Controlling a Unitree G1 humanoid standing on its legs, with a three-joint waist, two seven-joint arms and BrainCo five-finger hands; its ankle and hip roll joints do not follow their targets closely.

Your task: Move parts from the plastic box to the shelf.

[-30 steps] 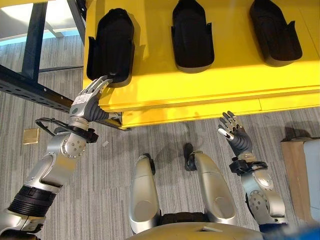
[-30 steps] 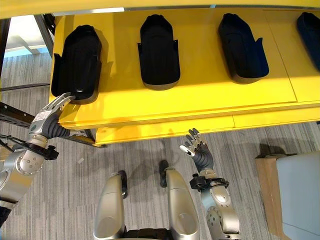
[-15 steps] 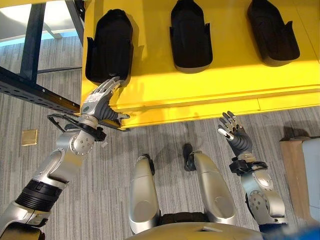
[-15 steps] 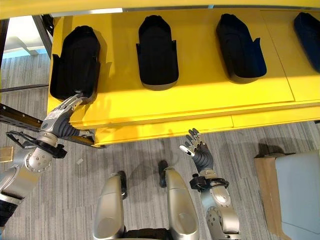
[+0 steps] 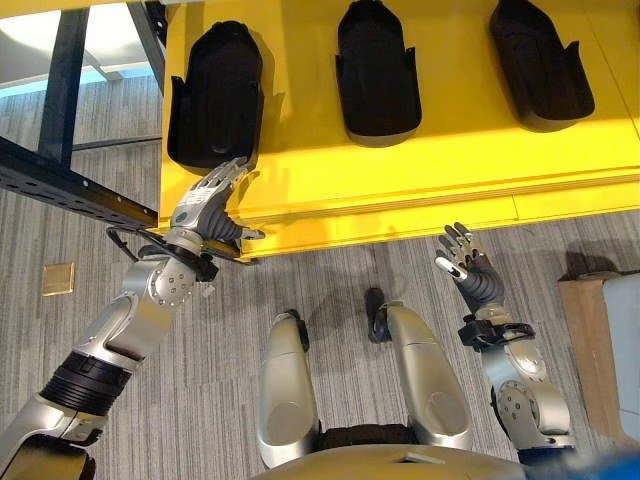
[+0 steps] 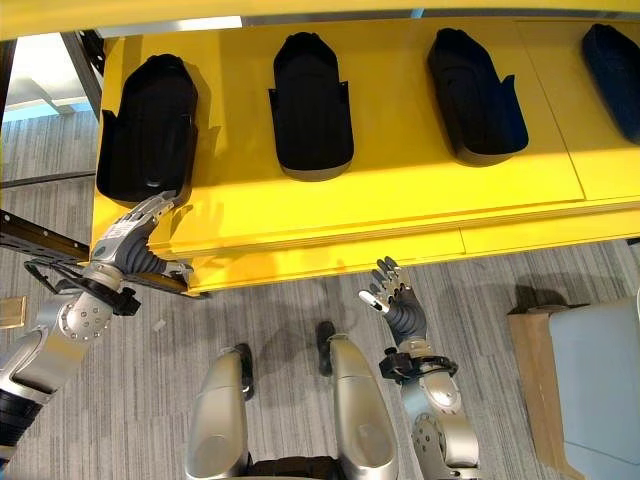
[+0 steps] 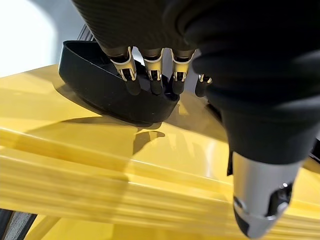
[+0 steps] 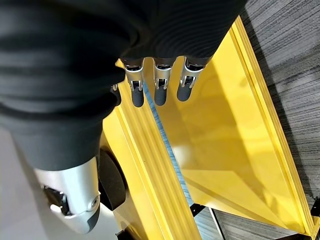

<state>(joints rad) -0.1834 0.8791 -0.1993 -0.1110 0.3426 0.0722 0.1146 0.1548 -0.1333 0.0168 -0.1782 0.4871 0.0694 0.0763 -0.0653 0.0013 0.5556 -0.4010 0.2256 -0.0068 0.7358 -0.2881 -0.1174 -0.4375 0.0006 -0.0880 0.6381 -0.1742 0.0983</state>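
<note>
1. The leftmost black moulded plastic part [image 5: 217,95] lies flat on the yellow shelf [image 5: 420,170], first in a row with 3 matching black parts [image 5: 376,68] beside it.
2. The left hand [image 5: 205,203] hovers at that part's near end, fingers straight and relaxed, holding nothing; contact seems unlikely but is hard to judge.
3. The right hand [image 5: 462,260] idles, fingers loosely spread, below the shelf edge over grey carpet [image 5: 330,270].
</note>
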